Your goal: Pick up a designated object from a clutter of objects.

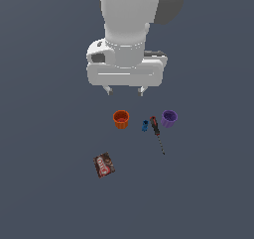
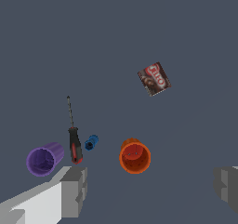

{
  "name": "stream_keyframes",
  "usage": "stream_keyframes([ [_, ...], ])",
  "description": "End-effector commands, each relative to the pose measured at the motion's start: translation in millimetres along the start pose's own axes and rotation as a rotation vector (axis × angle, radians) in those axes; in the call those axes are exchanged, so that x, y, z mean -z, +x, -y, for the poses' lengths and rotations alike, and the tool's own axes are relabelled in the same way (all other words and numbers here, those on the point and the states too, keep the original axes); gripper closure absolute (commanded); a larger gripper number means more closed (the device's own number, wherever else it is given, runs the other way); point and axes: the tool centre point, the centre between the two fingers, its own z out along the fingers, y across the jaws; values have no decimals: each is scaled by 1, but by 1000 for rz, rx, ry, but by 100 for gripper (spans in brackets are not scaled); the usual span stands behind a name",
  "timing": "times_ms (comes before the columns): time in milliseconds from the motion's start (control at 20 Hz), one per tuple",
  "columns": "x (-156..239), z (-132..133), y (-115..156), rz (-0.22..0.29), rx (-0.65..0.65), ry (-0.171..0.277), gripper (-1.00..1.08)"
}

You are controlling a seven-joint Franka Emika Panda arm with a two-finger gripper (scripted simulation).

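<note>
- Exterior view: the gripper (image 1: pixel 125 89) is hanging above the dark grey floor (image 1: pixel 44 193) with its fingers spread and holding nothing. The orange cup (image 1: pixel 121 119) is standing upright just below it in the picture, almost centred between the fingertips. The blue piece (image 1: pixel 145 125), screwdriver (image 1: pixel 156 132) and purple cup (image 1: pixel 169 118) are lying toward the exterior view's right; the packet (image 1: pixel 104 165) is sitting well apart.
- Wrist view: the orange cup (image 2: pixel 135 156) is showing its open mouth between the two finger pads (image 2: pixel 74 190), nearer the pad beside the screwdriver (image 2: pixel 73 139). I am judging that a straight descent has room, though the blue piece (image 2: pixel 91 142) is lying near.
</note>
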Motion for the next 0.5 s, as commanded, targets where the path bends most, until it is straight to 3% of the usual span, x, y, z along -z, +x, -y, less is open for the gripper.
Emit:
stream_keyframes([
  [0,0,0,0,0,0,0,-20],
  [450,-6,-2,-3,19,5,-15,-20],
])
